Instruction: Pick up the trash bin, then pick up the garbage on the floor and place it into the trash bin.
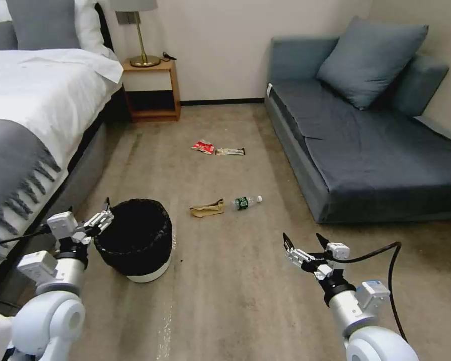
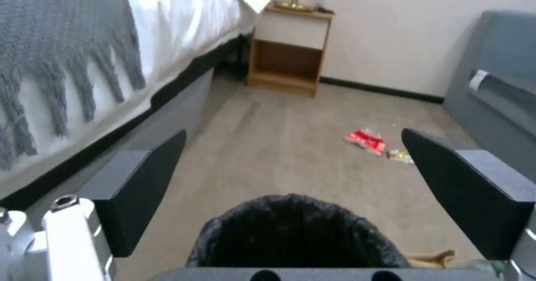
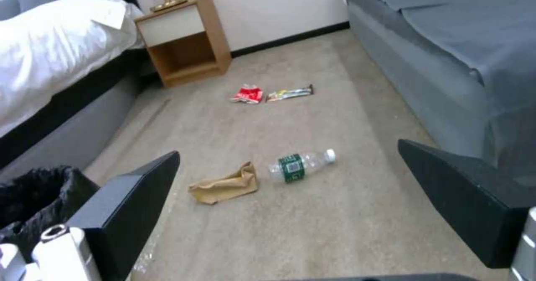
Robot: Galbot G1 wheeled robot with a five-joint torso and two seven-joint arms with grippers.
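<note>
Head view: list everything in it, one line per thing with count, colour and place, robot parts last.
trash bin: one, white with black bag liner, on the floor beside the bed, near left.
paper bag: one, brown, crumpled, floor centre.
bottle: one, clear with green label, lying beside the paper bag.
snack packet: one, red and white, floor farther back.
bar wrapper: one, pale with dark ends, beside the snack packet.
bed: one, white with grey throw, left.
nightstand: one, wooden, by the far wall.
lamp: one, brass stem, on the nightstand.
sofa: one, blue-grey, right.
cushion: one, blue-grey, on the sofa.
left tool: one, open, at the bin's rim.
right tool: one, open, above the floor.
</note>
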